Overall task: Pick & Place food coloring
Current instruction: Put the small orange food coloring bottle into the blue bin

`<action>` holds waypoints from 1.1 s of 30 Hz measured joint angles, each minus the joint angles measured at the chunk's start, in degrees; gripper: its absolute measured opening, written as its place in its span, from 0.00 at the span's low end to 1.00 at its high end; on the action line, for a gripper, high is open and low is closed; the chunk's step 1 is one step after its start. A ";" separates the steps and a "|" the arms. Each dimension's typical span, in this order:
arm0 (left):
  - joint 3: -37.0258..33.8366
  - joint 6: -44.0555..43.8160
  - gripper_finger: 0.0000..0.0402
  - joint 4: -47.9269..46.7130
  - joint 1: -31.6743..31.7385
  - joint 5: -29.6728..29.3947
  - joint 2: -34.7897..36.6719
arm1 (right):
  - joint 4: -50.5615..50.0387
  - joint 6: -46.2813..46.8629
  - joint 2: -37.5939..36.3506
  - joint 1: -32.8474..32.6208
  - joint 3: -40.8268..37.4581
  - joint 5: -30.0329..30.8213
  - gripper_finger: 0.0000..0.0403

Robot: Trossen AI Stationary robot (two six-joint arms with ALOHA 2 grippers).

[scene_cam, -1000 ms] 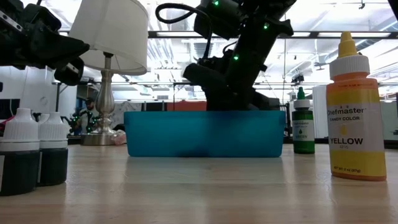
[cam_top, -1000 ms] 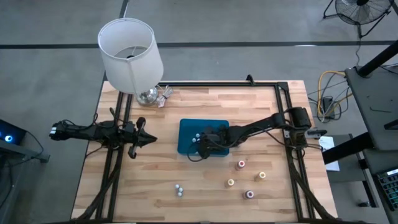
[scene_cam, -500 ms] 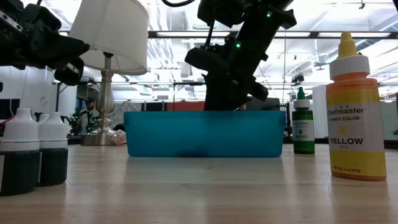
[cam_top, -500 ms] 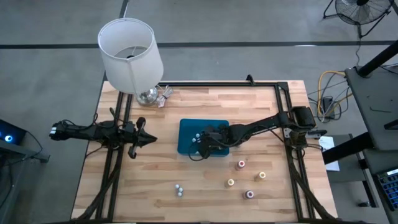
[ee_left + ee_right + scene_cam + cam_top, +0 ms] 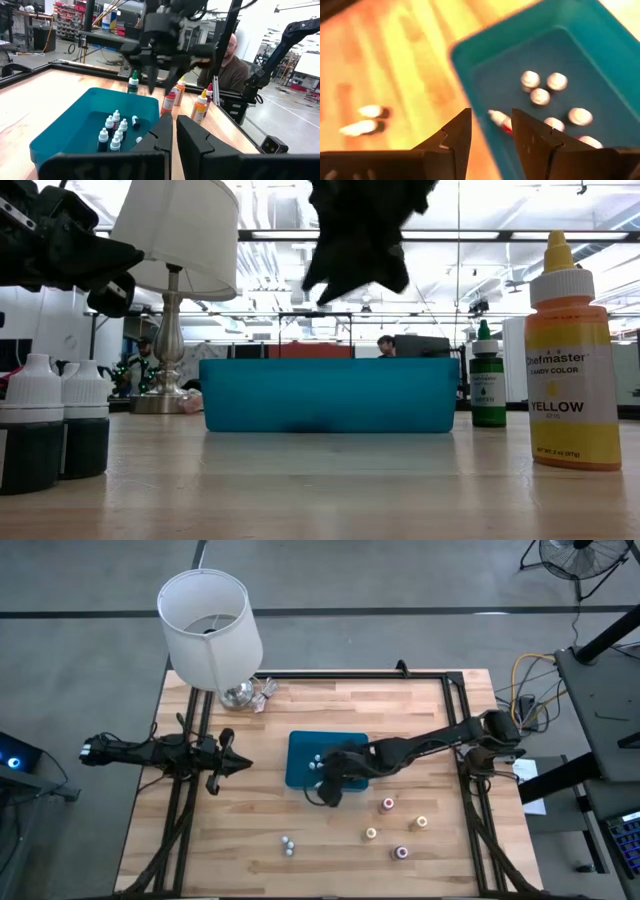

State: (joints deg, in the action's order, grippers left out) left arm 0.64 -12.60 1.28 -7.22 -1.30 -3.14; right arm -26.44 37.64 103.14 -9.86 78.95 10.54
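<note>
The blue tray (image 5: 300,752) sits mid-table and holds several small white-capped bottles (image 5: 547,92); one (image 5: 500,120) lies on its side. Three more white-capped bottles (image 5: 289,845) stand near the table's near edge. Coloured-top food coloring bottles (image 5: 388,804) (image 5: 421,822) (image 5: 371,834) (image 5: 401,852) stand to the tray's right-near side; the low view shows the yellow one (image 5: 572,360) and a green one (image 5: 487,380). My right gripper (image 5: 331,788) (image 5: 491,127) hangs open and empty above the tray's near rim. My left gripper (image 5: 238,765) waits shut, left of the tray.
A white-shaded lamp (image 5: 210,625) stands at the far-left corner with a small wrapper (image 5: 264,692) beside its base. A black frame (image 5: 450,680) borders the tabletop. A person (image 5: 225,62) sits beyond the table. Bare wood lies between the tray and the near edge.
My right gripper has risen from inside the tray to well above its rim and shifted a little toward the table's near edge. The left arm has stayed still.
</note>
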 joint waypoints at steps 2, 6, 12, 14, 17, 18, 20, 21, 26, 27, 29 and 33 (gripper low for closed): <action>-0.01 -0.02 0.00 0.02 -0.02 -0.03 -0.02 | 0.28 -1.94 0.00 -0.56 1.11 -2.16 0.33; -0.01 -0.02 0.00 0.00 -0.01 -0.04 0.00 | 0.23 -7.06 0.31 -2.50 3.55 -6.43 0.34; -0.01 0.00 0.00 0.02 -0.01 -0.02 -0.03 | 0.06 -16.12 3.05 -5.59 8.02 -10.26 0.35; 0.00 -0.02 0.00 0.04 -0.01 -0.02 -0.04 | -0.35 -19.20 4.44 -6.37 9.66 -11.47 0.35; -0.01 -0.01 0.00 0.03 0.00 -0.02 -0.04 | -0.51 -21.73 7.58 -7.18 12.65 -13.16 0.35; 0.00 0.00 0.00 0.03 -0.02 -0.03 -0.04 | -0.91 -22.44 8.55 -7.27 13.62 -13.46 0.36; -0.01 -0.01 0.00 0.02 -0.02 -0.03 -0.04 | -0.79 -24.13 10.75 -7.57 15.93 -13.93 0.36; -0.01 0.00 0.00 0.02 -0.01 0.00 -0.04 | -0.79 -24.98 11.77 -7.75 17.14 -13.99 0.36; 0.00 0.00 0.00 0.01 -0.01 -0.02 -0.07 | -3.74 -29.55 17.27 -8.37 24.07 -15.54 0.36; -0.01 -0.01 0.00 0.01 0.00 -0.01 -0.07 | -5.07 -30.44 18.64 -8.49 25.77 -15.65 0.36; -0.02 0.00 0.00 0.00 -0.02 -0.02 -0.07 | -8.58 -32.51 20.79 -8.70 29.27 -15.73 0.36; -0.01 0.00 0.00 0.00 -0.01 0.00 -0.07 | -17.11 -38.17 25.32 -8.78 37.02 -15.72 0.36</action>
State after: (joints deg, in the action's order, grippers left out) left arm 0.63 -12.60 1.28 -7.23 -1.30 -3.20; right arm -43.55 -0.53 128.46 -18.63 115.97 -5.17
